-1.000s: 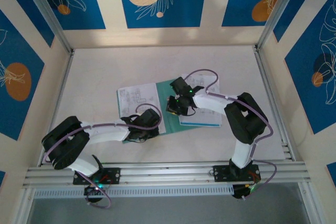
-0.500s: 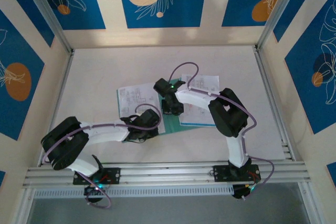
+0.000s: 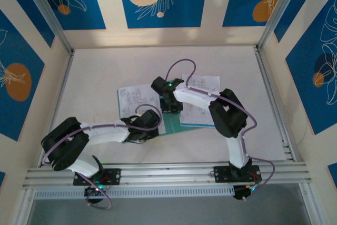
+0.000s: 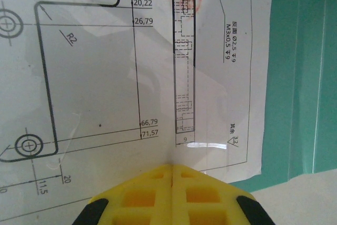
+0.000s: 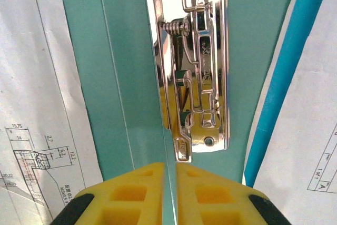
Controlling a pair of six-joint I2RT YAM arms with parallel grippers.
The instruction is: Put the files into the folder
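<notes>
The open folder (image 5: 116, 67) lies flat between the arms. Its chrome lever clamp (image 5: 200, 77) is directly ahead of the right gripper (image 5: 171, 168), long axis running straight away from the jaws, which are all but closed on nothing. The left gripper (image 4: 172, 171), jaws fully closed, sits at the near edge of a drawing sheet (image 4: 105, 77) left of the clamp; the blue-edged sheet (image 5: 310, 130) lies just right of it.

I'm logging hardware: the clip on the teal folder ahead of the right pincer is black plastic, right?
No. The right wrist view shows a shiny silver metal clip, not black plastic; it is on the teal-green folder ahead of the right pincer.
</notes>
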